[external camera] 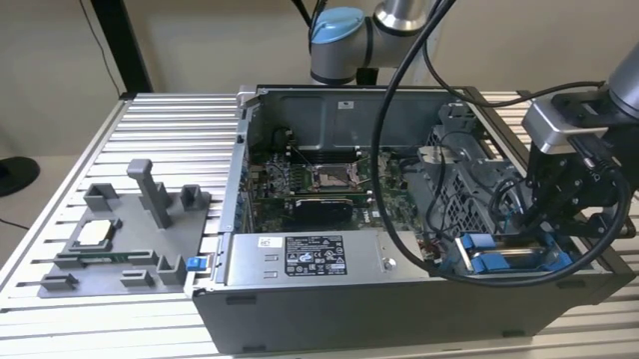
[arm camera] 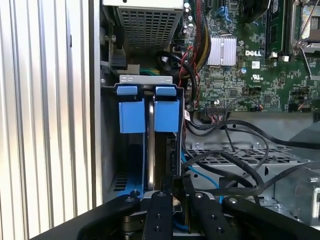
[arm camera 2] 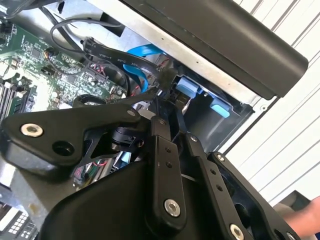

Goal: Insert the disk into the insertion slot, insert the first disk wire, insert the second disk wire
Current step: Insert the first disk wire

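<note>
While fingers [arm camera 2: 161, 137] press together, gripper [arm camera: 177, 189] hangs just above insertion slot [arm camera: 132, 112], black wires [arm camera: 227, 161] beside

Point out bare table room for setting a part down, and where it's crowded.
In the exterior view, bare ribbed table lies beyond the grey fixture, up to the computer case, and along the near edge before the fixture. Crowded: the insertion slot, where the hand and black cables pack in.
</note>
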{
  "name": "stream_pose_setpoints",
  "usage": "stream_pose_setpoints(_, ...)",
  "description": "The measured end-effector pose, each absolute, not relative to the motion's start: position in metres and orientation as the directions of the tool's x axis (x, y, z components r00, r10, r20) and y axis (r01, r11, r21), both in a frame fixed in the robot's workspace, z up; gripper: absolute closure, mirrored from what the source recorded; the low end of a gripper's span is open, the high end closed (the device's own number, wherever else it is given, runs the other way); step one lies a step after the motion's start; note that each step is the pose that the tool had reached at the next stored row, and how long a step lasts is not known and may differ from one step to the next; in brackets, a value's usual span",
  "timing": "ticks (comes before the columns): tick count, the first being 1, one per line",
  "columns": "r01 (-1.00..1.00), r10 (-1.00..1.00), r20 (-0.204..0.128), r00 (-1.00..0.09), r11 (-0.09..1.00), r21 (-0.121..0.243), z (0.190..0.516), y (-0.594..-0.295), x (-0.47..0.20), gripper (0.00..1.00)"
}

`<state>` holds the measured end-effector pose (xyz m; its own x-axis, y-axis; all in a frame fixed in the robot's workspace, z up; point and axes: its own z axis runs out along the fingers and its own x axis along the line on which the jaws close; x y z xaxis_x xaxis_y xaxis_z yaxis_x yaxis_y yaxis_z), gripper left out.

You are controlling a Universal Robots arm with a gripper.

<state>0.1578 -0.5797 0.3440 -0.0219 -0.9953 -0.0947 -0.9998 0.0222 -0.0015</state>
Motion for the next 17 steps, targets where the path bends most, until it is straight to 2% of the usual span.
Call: stream_pose_setpoints(17,-1.0,-0.995,-0.097,-0.022,0.022,-0.002,0.3397,-0.5793,0.1572,1.0)
